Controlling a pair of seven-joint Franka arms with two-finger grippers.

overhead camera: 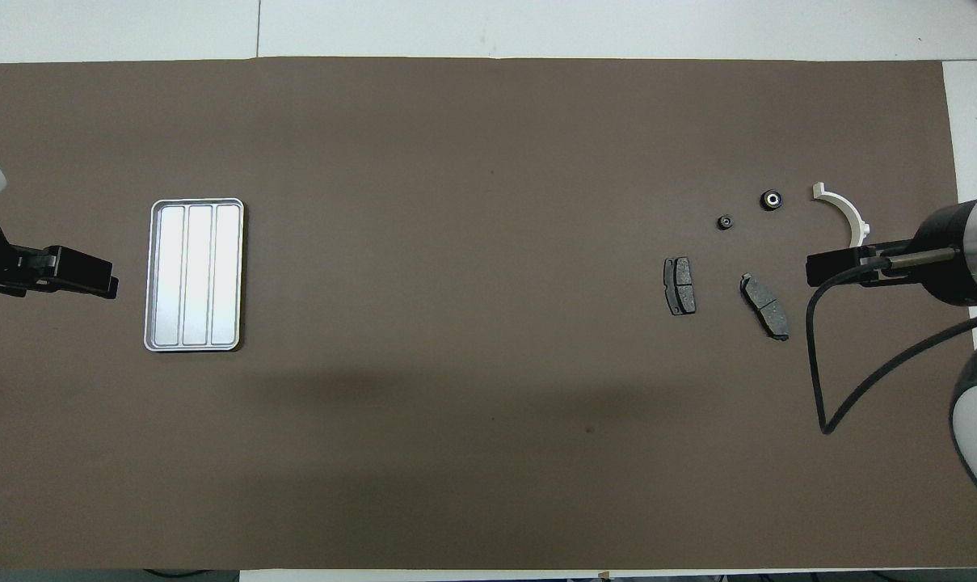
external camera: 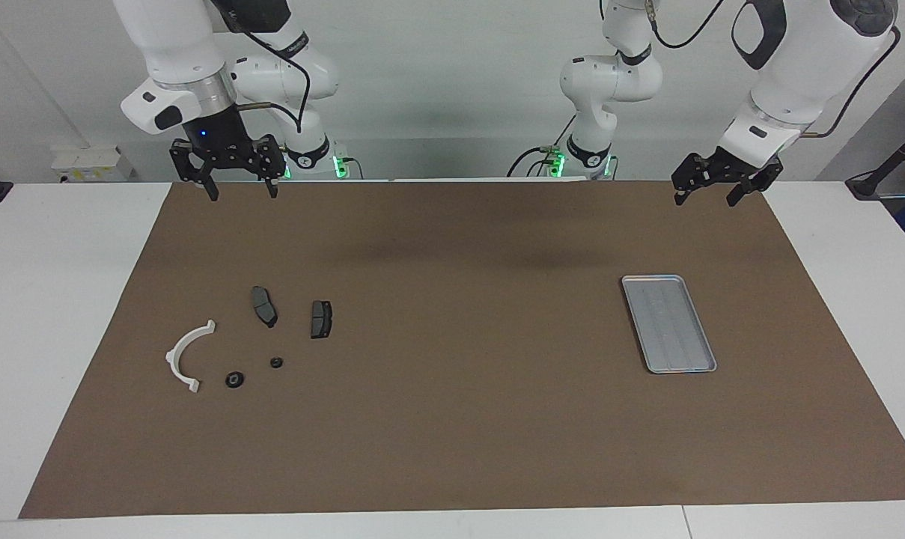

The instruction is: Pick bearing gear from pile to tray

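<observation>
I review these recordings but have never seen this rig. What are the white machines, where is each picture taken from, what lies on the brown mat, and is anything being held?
Two robot arms stand at a table. One picture faces them; the other looks down from above their end. The left gripper and right gripper hang open in the air, holding nothing. On the mat, toward the left arm's end, lies an empty metal tray. Toward the right arm's end lie loose parts: a white plastic arc, two dark brake-pad pieces, and two small black round pieces.

Pile (external camera: 251, 340) toward right arm's end, tray (external camera: 703, 367) toward left arm's
</observation>
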